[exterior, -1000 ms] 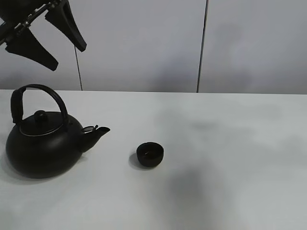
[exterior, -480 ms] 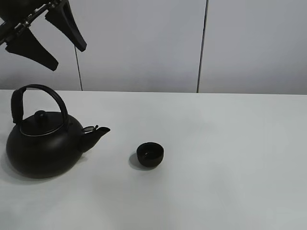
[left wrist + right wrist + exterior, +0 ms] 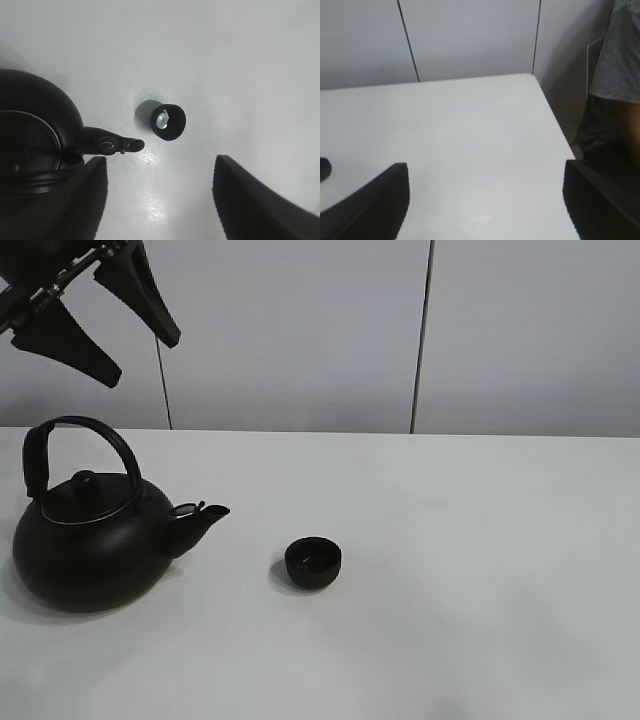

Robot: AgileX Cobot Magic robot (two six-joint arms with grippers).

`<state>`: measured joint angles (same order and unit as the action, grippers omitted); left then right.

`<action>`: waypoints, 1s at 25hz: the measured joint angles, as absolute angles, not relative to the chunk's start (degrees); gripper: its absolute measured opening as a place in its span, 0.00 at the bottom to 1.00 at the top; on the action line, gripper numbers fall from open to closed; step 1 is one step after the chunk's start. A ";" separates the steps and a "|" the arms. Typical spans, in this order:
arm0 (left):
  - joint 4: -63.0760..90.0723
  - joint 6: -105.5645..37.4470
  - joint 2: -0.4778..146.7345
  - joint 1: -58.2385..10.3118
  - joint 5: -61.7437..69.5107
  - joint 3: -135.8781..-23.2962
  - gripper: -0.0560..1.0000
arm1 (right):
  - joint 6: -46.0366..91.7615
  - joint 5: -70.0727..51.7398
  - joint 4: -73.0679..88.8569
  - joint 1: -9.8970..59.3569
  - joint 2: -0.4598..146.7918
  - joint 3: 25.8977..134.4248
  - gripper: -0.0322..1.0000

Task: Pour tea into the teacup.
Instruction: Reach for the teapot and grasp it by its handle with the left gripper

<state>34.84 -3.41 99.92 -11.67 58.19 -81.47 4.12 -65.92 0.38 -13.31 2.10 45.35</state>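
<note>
A plain white table (image 3: 480,540) runs up to a grey panelled wall (image 3: 300,330), and on it the small round black handleless teacup (image 3: 313,562) stands upright in front of the spout of a big round black kettle with an arched handle (image 3: 90,550), near it but not touching. The left gripper (image 3: 140,358) hangs high above the kettle, jaws spread wide and holding nothing. The right gripper (image 3: 485,205) is likewise spread and empty over bare tabletop, well away from the cup.

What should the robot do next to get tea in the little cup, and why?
Probably lower the open left gripper onto the kettle's arched handle and grip it: the kettle sits untouched, its spout facing the teacup, and the gripper hangs high above it.
</note>
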 joint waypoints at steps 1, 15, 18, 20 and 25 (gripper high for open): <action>34.84 -3.41 99.92 -11.67 58.19 -81.47 0.48 | 4.12 -65.84 0.00 -12.77 0.80 43.07 0.59; 34.84 -3.41 99.92 -11.67 58.19 -81.47 0.48 | 0.61 -63.06 -2.12 -0.54 -1.07 27.40 0.59; 34.84 -3.41 99.92 -11.67 58.19 -81.47 0.48 | -1.38 -62.83 -3.14 0.47 -1.07 26.93 0.59; 34.84 -3.41 99.92 -11.67 58.19 -81.47 0.48 | -2.38 -62.79 -3.74 0.97 -1.07 26.93 0.59; 34.84 -3.41 99.92 -11.67 58.19 -81.47 0.48 | -2.95 -62.39 -4.06 1.22 -1.07 26.93 0.59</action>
<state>34.84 -3.41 99.92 -11.67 58.19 -81.47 -2.95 -62.39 -4.06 1.22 -1.07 26.93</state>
